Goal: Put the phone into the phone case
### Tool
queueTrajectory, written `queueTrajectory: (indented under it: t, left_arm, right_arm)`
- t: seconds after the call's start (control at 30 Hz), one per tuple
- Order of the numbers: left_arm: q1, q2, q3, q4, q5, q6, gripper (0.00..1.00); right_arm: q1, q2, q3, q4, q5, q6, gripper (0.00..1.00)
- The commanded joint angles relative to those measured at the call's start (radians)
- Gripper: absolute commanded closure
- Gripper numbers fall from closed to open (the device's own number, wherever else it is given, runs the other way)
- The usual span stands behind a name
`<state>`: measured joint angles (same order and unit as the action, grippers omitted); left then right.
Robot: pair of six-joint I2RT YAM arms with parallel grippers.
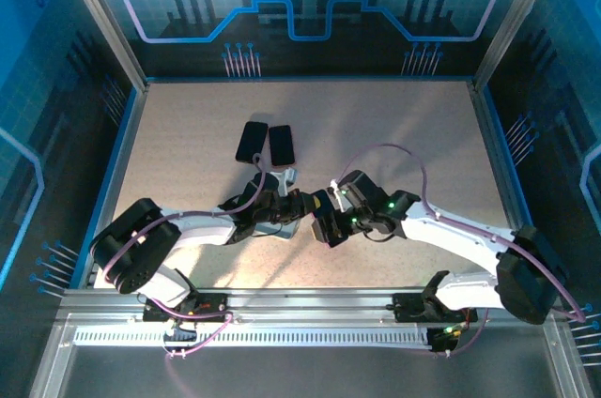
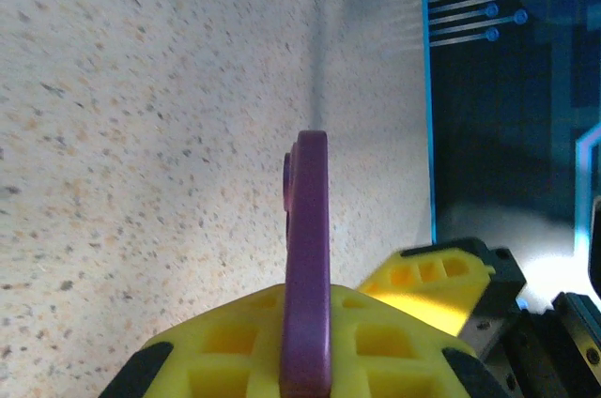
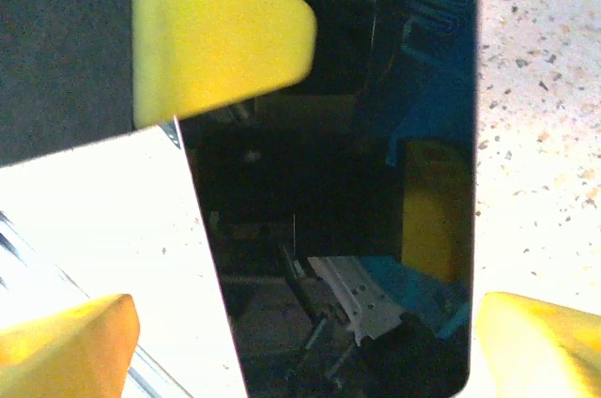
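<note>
Phone is showing as a glossy black slab mid-frame in the right wrist view. Right gripper is keeping its fingers spread wide around it, not clamping. Left gripper is squeezing a purple slab edge-on at lower centre of its wrist view, with speckled table behind it. Possibly that's the phone's own edge; the view is too tight to say. In the top view both grippers are meeting just below centre. A pair of dark flat items is lying side by side on the table just above them.
</note>
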<state>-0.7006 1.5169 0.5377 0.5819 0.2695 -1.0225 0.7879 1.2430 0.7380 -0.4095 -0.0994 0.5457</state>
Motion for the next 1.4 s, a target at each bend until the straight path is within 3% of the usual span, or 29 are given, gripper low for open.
queueTrajectory:
  t: [0.0,0.3,0.63,0.73,0.9,1.23,1.37]
  left_arm:
    - [-0.005,-0.054,0.001,-0.011,-0.122,-0.025,1.00]
    - [-0.005,-0.154,-0.050,0.043,-0.338,-0.060,1.00]
    - [-0.039,-0.192,-0.112,0.234,-0.485,-0.112,1.00]
    - [-0.053,-0.179,-0.114,0.289,-0.510,-0.122,1.00]
    - [-0.075,-0.135,-0.114,0.404,-0.532,-0.164,1.00]
    - [-0.104,-0.030,-0.118,0.587,-0.527,-0.233,1.00]
    - [-0.119,0.008,-0.117,0.652,-0.527,-0.235,1.00]
  right_arm:
    - [-0.036,-0.066,-0.059,0.082,-0.063,0.076,0.06]
    - [-0.165,-0.205,-0.293,0.372,-0.184,0.296,0.06]
    - [-0.216,-0.217,-0.359,0.584,-0.228,0.415,0.04]
    - [-0.220,-0.179,-0.368,0.672,-0.242,0.454,0.07]
    - [-0.219,-0.101,-0.359,0.811,-0.273,0.492,0.20]
    - [-0.218,-0.107,-0.359,0.873,-0.204,0.468,0.36]
    - [-0.218,-0.129,-0.362,0.861,-0.165,0.459,0.37]
